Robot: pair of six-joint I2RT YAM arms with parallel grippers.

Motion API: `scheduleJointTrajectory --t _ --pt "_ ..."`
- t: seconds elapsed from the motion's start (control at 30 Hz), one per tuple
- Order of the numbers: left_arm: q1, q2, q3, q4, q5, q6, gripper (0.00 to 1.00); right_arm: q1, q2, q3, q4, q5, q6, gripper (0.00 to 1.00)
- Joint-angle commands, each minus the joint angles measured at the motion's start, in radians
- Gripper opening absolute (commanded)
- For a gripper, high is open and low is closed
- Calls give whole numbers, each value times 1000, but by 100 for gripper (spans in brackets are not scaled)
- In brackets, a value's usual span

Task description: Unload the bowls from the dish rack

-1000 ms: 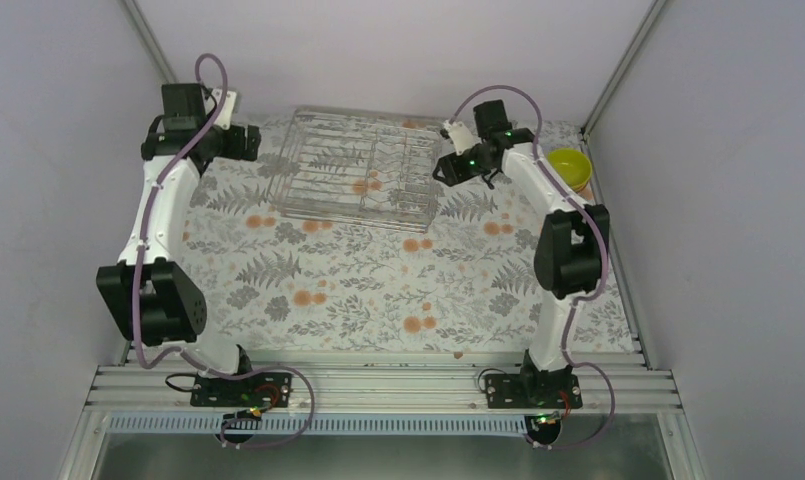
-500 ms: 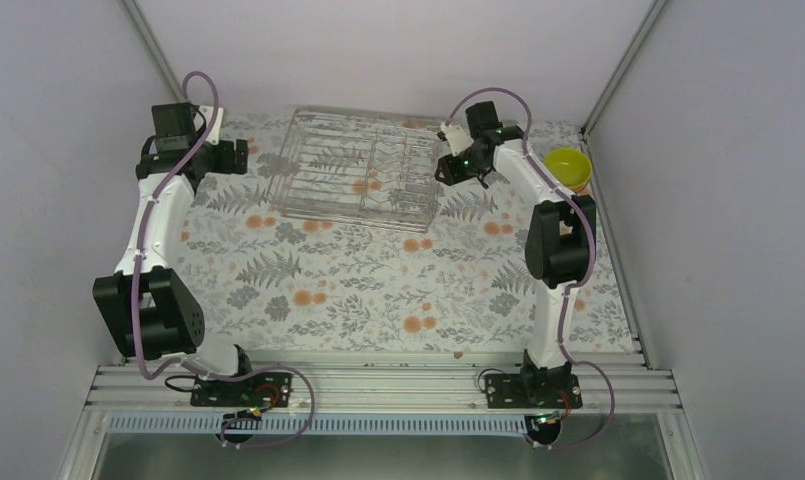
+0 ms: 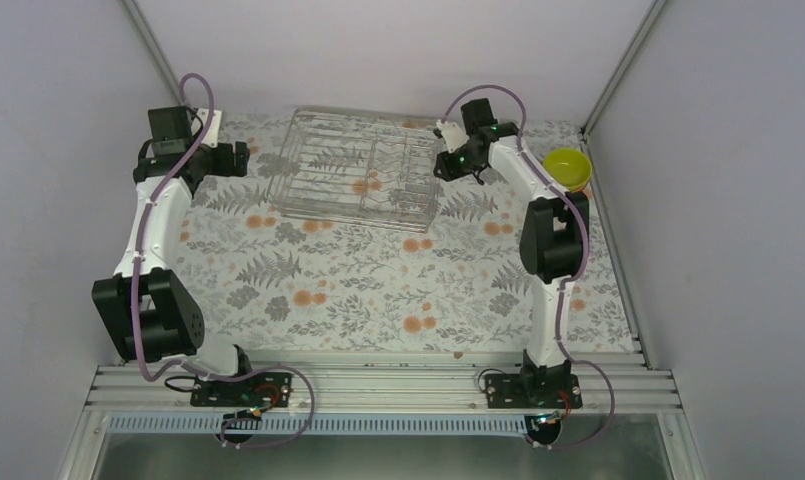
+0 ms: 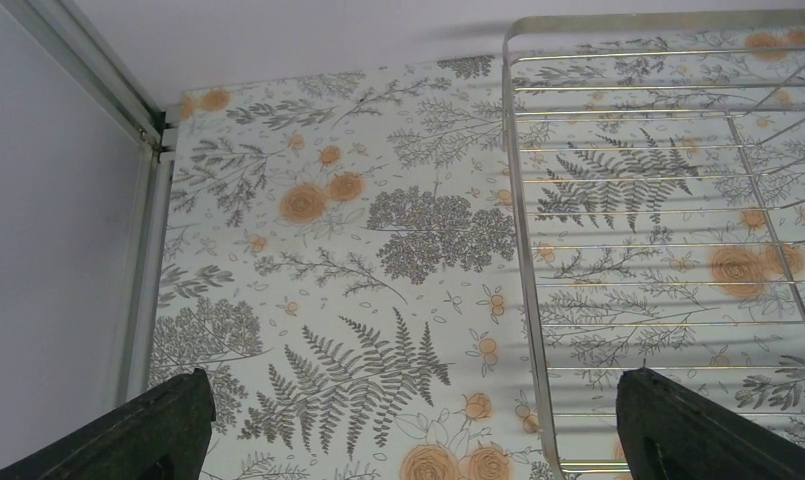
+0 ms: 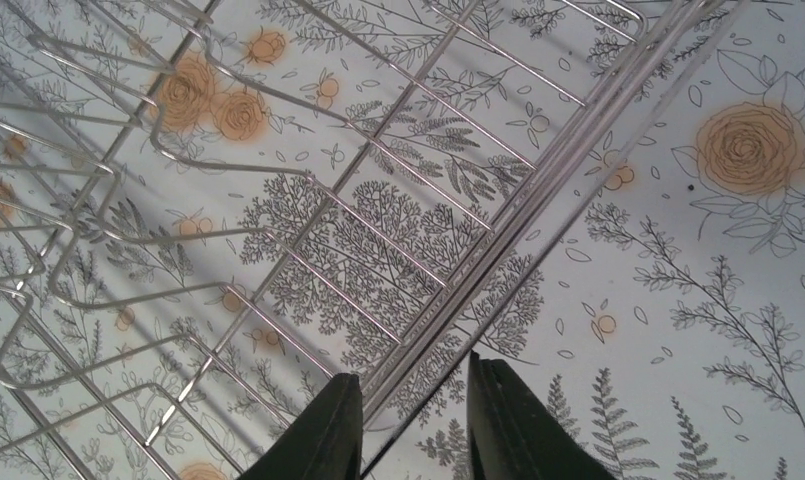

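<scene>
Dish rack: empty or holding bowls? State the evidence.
Empty. The dish rack shows only bare wires, with the floral tablecloth visible through them. The yellow bowl sits outside it, to its right.

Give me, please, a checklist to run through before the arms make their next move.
1. No bowls remaining in the rack: ok, none shows among its wires in any view.
2. The yellow bowl resting on the table, right of the rack: ok.
3. The left gripper open and holding nothing: ok.
4. The right gripper free of the rack's rim: cannot tell; the rim runs through the narrow gap between its fingers.
</scene>
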Motion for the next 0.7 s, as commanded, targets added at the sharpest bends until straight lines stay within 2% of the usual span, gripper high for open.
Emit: scheduleJointTrajectory --t 0.0,0.2,0.43,0.67 --pt "8 -20 -8 14 37 -13 100 16 51 46 -40 44 -13 22" --pt "9 -23 -3 5 58 -12 100 25 32 11 -92 66 -48 4" --pt "14 -13 12 -9 59 -13 100 25 -98 -180 -122 68 -68 4" --pt "14 -13 18 -22 67 -11 100 24 -290 -454 -96 102 -98 4"
